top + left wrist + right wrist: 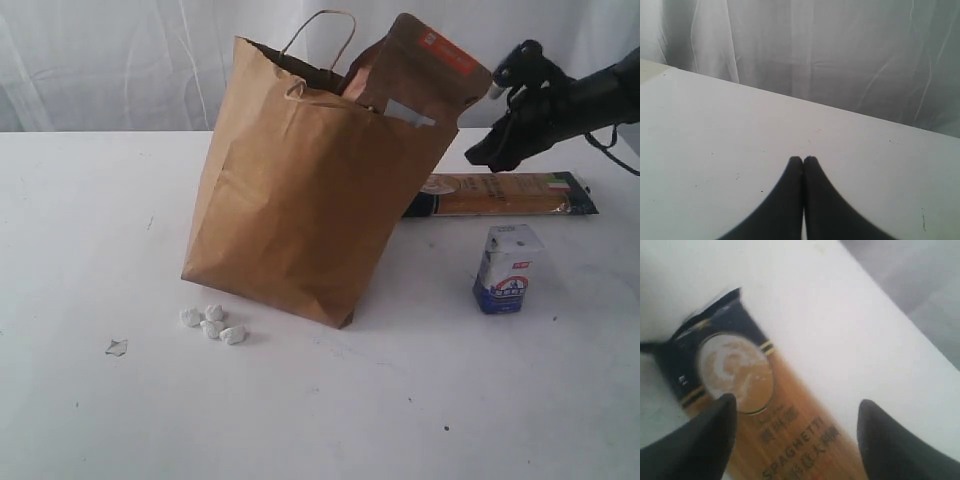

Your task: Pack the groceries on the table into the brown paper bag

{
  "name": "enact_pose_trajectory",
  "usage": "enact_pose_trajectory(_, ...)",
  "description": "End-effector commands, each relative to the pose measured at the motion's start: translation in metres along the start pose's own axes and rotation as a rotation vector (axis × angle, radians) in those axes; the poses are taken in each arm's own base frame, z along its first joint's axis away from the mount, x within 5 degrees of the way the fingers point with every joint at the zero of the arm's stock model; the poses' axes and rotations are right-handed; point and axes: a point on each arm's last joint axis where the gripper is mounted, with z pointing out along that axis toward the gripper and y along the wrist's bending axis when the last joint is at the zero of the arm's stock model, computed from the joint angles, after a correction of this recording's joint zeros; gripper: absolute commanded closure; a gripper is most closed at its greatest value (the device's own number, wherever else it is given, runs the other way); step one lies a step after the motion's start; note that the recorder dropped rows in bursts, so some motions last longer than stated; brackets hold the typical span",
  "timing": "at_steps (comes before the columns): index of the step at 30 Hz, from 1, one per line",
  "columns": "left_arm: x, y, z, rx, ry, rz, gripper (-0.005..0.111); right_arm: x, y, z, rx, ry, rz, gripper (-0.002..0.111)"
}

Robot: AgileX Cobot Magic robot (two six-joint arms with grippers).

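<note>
The brown paper bag stands upright, leaning a little, on the white table. The orange-labelled brown pouch sticks out of its mouth. Behind the bag, to the right, lies the dark spaghetti packet, and the small blue-white carton stands in front of it. My right gripper hangs open beside the pouch and above the packet. In the right wrist view the spaghetti packet lies below the open right gripper. My left gripper is shut on nothing over bare table. The jars and the can are out of view.
A few small white pebble-like bits lie at the bag's front left corner, with a small grey scrap further left. A white curtain hangs behind the table.
</note>
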Motion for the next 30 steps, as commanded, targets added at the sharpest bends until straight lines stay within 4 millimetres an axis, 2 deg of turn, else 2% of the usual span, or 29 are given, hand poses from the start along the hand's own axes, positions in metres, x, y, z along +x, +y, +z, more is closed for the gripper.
enact_pose_trajectory(1, 0.0, -0.002, -0.002, 0.022, 0.0, 0.016, 0.107, -0.003, -0.024, -0.003, 0.243, -0.062, 0.326, 0.045)
enact_pose_trajectory(4, 0.001, -0.003, -0.002, 0.033, 0.003, 0.016, 0.107, -0.01, -0.028, -0.008, 0.178, -0.033, 0.502, 0.045)
enact_pose_trajectory(6, 0.001, -0.004, -0.002, 0.04, 0.004, 0.016, 0.107, -0.017, -0.029, -0.007, 0.133, 0.005, 0.497, 0.045)
enact_pose_trajectory(8, 0.001, -0.005, -0.002, 0.053, 0.008, 0.016, 0.107, -0.018, -0.031, 0.002, 0.132, 0.023, 0.465, 0.045)
enact_pose_trajectory(10, 0.002, -0.006, -0.002, 0.071, 0.012, 0.016, 0.107, -0.013, -0.034, 0.013, 0.131, 0.036, 0.519, 0.045)
enact_pose_trajectory(15, 0.003, -0.013, -0.003, 0.147, 0.03, 0.016, 0.107, 0.014, -0.026, 0.043, 0.058, 0.118, 0.61, 0.045)
enact_pose_trajectory(19, 0.004, -0.017, -0.003, 0.192, 0.039, 0.039, 0.107, 0.027, -0.017, 0.054, -0.007, 0.178, 0.643, 0.045)
enact_pose_trajectory(24, 0.004, -0.018, -0.003, 0.198, 0.04, 0.039, 0.107, 0.028, -0.004, 0.049, -0.132, 0.263, 0.654, 0.046)
enact_pose_trajectory(30, 0.005, -0.018, -0.004, 0.202, 0.041, 0.039, 0.107, 0.018, 0.01, 0.025, -0.293, 0.382, 0.675, 0.053)
